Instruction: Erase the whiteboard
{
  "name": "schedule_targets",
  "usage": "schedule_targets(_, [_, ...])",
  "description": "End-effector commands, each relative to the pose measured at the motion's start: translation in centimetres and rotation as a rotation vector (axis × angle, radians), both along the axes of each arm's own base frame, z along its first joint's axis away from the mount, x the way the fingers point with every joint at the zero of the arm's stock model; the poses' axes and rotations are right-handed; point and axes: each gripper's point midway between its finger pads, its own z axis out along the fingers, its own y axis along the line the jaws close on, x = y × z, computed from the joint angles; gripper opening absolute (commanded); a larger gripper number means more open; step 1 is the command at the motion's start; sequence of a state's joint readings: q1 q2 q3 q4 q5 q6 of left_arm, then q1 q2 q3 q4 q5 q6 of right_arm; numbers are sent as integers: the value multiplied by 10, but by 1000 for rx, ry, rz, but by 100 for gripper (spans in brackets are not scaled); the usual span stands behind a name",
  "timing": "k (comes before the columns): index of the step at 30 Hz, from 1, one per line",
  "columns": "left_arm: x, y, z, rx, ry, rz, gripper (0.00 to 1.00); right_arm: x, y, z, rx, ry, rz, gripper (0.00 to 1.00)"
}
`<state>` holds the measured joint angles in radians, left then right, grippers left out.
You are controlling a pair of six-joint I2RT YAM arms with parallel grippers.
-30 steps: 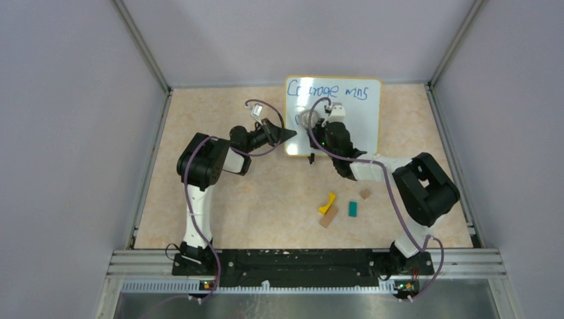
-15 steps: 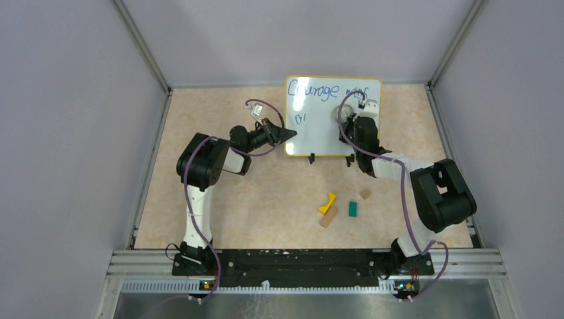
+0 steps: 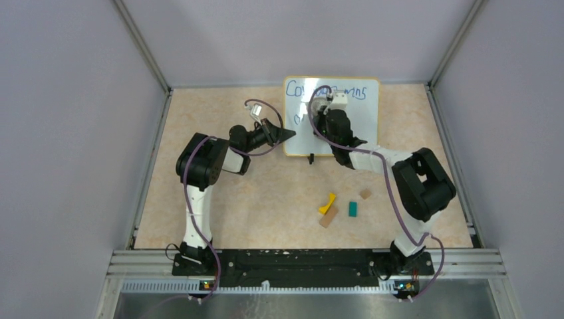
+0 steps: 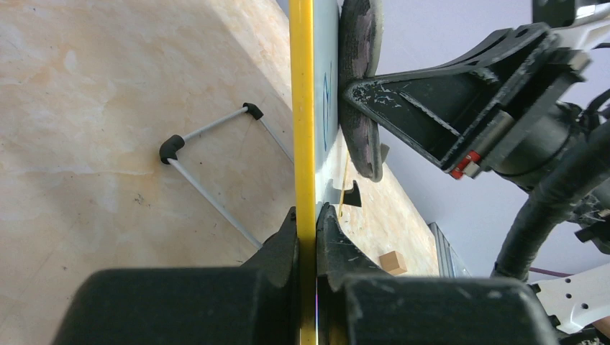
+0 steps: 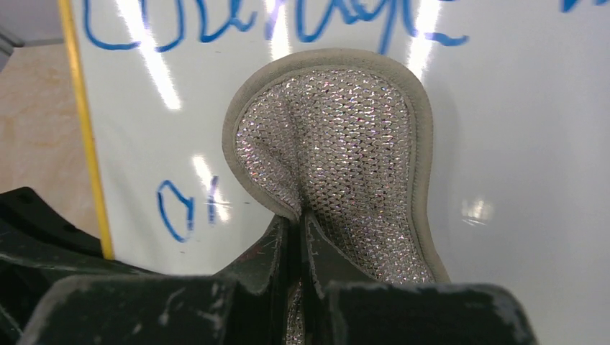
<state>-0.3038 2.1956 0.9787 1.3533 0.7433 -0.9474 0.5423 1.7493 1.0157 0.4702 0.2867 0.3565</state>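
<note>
Left fingers [image 4: 279, 244] clamped on whiteboard [image 3: 366, 121] yellow left frame edge; right fingers [image 5: 260, 260] pinching grey mesh pad [image 5: 349, 144] against its face, under blue writing.

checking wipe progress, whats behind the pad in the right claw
The whiteboard. Blue writing shows at the lower left of the pad, and more runs above it. Whatever ink lies directly behind the pad is covered.
</note>
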Motion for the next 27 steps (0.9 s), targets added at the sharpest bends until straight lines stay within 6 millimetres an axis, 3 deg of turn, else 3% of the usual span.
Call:
schedule_targets(1, [18, 7, -18, 137, -103, 93, 0, -2, 61, 8, 28, -15, 140, 0])
schedule_targets(8, [18, 7, -17, 149, -111, 98, 0, -5, 110, 6, 48, -17, 255, 0])
schedule_targets(14, [18, 8, -16, 158, -119, 109, 0, -20, 139, 3, 47, -20, 332, 0])
schedule_targets(19, [18, 9, -15, 162, -123, 116, 0, -28, 138, -7, 33, 5, 345, 0])
schedule_targets(22, [18, 10, -16, 165, -123, 119, 0, -33, 127, -15, 12, 24, 322, 0])
schedule_targets(27, [18, 12, -15, 169, -128, 127, 0, -32, 90, -18, -29, 36, 211, 0])
